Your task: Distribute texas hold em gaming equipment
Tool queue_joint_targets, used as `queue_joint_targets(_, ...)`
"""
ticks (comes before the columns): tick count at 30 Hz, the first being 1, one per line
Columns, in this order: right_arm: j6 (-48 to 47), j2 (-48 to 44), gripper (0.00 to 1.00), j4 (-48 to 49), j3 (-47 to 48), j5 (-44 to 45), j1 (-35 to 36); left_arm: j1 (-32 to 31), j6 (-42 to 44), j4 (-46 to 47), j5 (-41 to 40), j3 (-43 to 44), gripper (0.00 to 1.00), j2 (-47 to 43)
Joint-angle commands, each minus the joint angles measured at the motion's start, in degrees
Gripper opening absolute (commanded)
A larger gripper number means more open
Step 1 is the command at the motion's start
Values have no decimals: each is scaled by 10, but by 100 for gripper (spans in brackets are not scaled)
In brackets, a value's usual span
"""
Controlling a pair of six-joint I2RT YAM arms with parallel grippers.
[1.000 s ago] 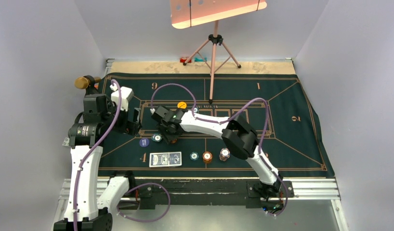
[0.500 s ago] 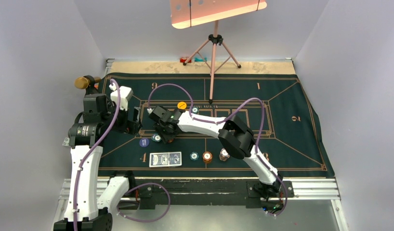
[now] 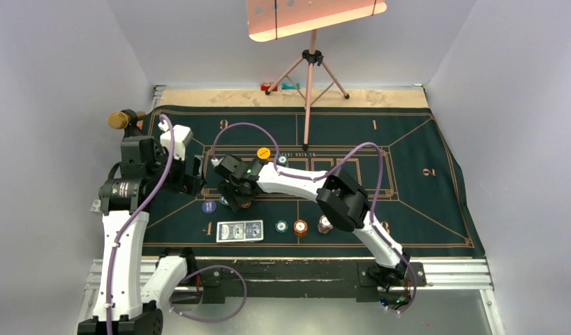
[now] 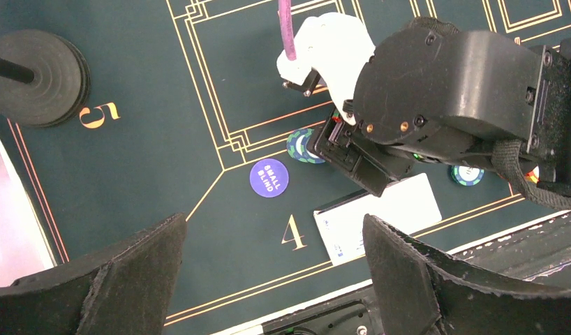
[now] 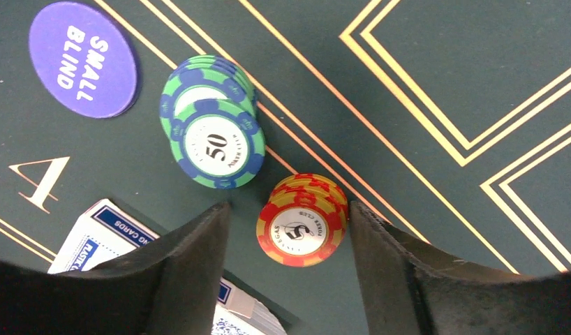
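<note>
Our right end effector (image 5: 290, 213) stands part-open and holds nothing. Its two dark fingers (image 5: 192, 279) straddle a short stack of red-and-yellow round chips (image 5: 301, 230) resting on the dark green felt mat with gold lines (image 5: 443, 63); one finger is just beside the stack and the other is clear of it. Just beyond it leans a stack of green-and-blue round chips marked 50 (image 5: 214, 146), and next to that lies a flat purple-blue disc lettered SMALL BLIND (image 5: 82, 59). Blue-backed, white-bordered playing cards (image 5: 94, 241) lie near the printed 4, at the mat's near edge. Our left end effector (image 4: 274, 230) hangs wide open and empty above that same corner of the mat. From above, we see a teal chip (image 3: 281, 225), an orange-brown chip stack (image 3: 300, 227) and a white-topped chip stack (image 3: 325, 223) in a row right of the cards. A yellow disc (image 3: 264, 152) sits farther up the mat, which covers the table (image 3: 199, 96).
</note>
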Motion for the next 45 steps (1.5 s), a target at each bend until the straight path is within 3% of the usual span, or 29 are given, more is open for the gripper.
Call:
queue_joint_targets(1, -5, -29, 70, 12, -14, -14, 5, 3, -6, 20, 5, 6, 100, -1)
queue_joint_targets(11, -23, -165, 75, -9, -50, 38, 0, 3, -4, 15, -2, 16, 100, -5)
queue_joint_targets(21, -11, -333, 86, -35, -267, 57, -2, 2, 8, 8, -9, 21, 100, -9)
queue_joint_targets(28, 20, -383, 91, -28, -380, 70, -1, 3, 10, 5, -9, 11, 100, -7)
queue_joint_targets(35, 27, -395, 91, -18, -420, 68, -1, 3, 11, 4, -7, 7, 100, -10)
queue_joint_targets(45, 21, -409, 78, -13, -455, 43, 0, 3, 13, -2, -11, 12, 100, -10)
